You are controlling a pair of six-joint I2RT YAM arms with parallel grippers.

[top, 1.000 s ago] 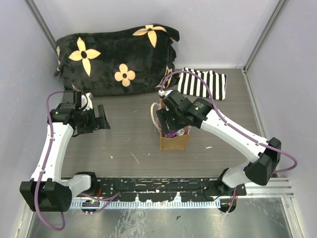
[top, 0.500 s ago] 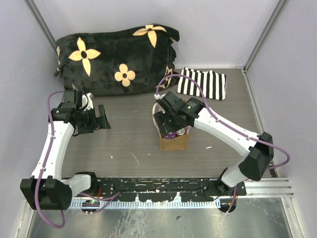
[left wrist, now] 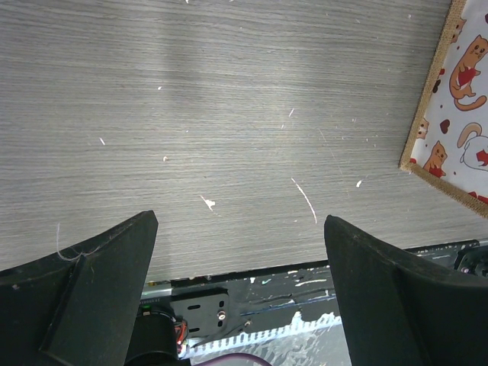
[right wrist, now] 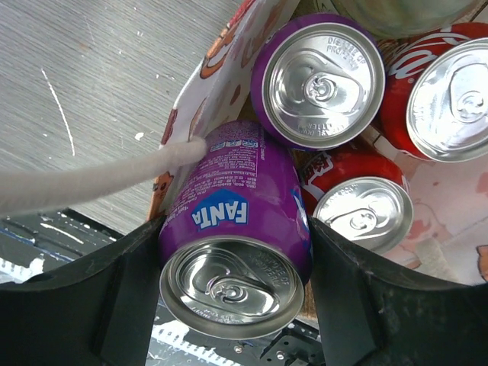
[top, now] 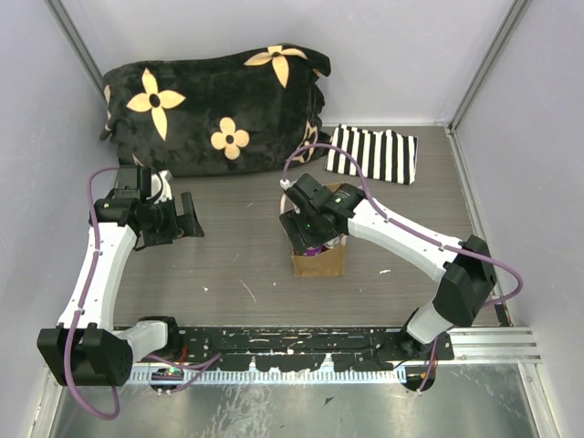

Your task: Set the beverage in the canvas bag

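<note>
My right gripper (right wrist: 235,267) is shut on a purple Fanta can (right wrist: 232,229) and holds it at the open top of the tan canvas bag (top: 318,264). The can's lower end is inside the bag, next to another purple can (right wrist: 318,78) and two red cans (right wrist: 364,206). A cream handle (right wrist: 91,179) reaches the left edge of the held can. In the top view the right gripper (top: 310,230) covers the bag's mouth. My left gripper (left wrist: 240,297) is open and empty over bare table, far left of the bag (left wrist: 450,114); it also shows in the top view (top: 187,219).
A black plush cushion with cream flowers (top: 214,105) lies along the back wall. A black-and-white striped cloth (top: 374,153) lies behind the bag. The grey wood-grain table (top: 237,246) ends at a black rail (top: 292,342) at the front.
My right gripper has shifted slightly left and down over the bag with the can. The left arm has hardly moved.
</note>
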